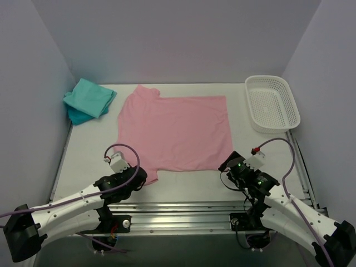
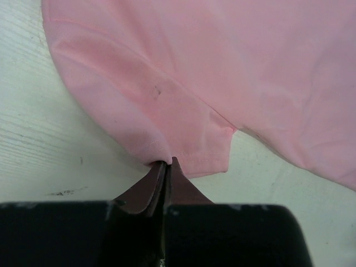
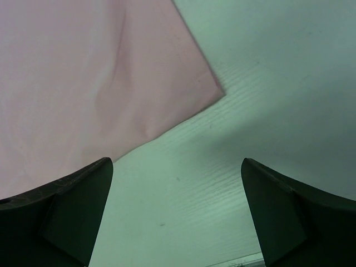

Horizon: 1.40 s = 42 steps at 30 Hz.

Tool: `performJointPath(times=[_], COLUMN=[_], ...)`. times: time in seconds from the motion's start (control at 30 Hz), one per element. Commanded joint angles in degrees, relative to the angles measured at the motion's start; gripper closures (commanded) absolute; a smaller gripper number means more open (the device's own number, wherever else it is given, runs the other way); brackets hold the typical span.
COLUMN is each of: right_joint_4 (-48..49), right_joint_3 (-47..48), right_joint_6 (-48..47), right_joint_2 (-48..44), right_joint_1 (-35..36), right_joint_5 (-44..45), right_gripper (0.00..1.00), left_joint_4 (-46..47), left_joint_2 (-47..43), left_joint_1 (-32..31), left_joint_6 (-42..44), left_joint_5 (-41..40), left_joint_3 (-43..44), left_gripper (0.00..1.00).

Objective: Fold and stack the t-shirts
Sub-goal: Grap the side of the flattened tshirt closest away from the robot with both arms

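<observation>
While the pink t-shirt [image 1: 175,130] lies spread flat mid-table, we see our left gripper [image 2: 166,166] pinching its near sleeve hem and our right gripper [image 3: 177,169] spread wide over bare table [image 1: 189,186] just off its near right corner. Folded teal t-shirts [image 1: 89,99] sit far left, a white mesh basket [image 1: 267,78] far right, both apart from it.

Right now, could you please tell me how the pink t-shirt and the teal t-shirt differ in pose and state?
The pink t-shirt lies spread flat mid-table; the teal t-shirt sits folded into a compact bundle at the far-left corner. The left gripper is shut on the pink t-shirt's sleeve edge; nothing touches the teal t-shirt. Both rest on the table, outside the basket.
</observation>
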Motion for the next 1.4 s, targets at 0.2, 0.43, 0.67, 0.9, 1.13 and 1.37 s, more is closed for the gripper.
performJointPath(times=[0.2, 0.43, 0.67, 0.9, 1.13, 1.37], right_joint_4=[3.8, 10.1, 14.9, 17.3, 21.4, 24.4], right_joint_3=[-0.9, -0.3, -1.1, -1.3, -2.0, -4.1], right_joint_6=[5.0, 2.7, -4.5, -5.5, -5.6, -4.5], right_joint_2=[8.2, 14.5, 18.2, 18.3, 22.9, 23.3], right_joint_1=[0.4, -1.1, -11.0, -13.2, -13.3, -13.2], right_joint_5=[-0.2, 0.1, -3.7, -4.2, -6.7, -7.9], right_gripper=[0.04, 0.04, 0.07, 0.15, 0.24, 0.41], left_joint_4=[6.7, 6.0, 6.5, 6.5, 6.1, 5.1], left_joint_2=[0.2, -0.8, -0.7, -0.7, -0.4, -2.3], left_joint_1=[0.4, 0.6, 0.7, 0.9, 1.2, 1.5], left_joint_6=[3.9, 4.5, 5.2, 5.7, 6.0, 6.2], left_joint_5=[1.5, 1.2, 1.1, 0.6, 0.5, 0.3], left_joint_3=[-0.9, -1.4, -1.5, -1.4, -1.2, -1.3], left_gripper=[0.98, 0.98, 0.98, 0.98, 0.98, 0.98])
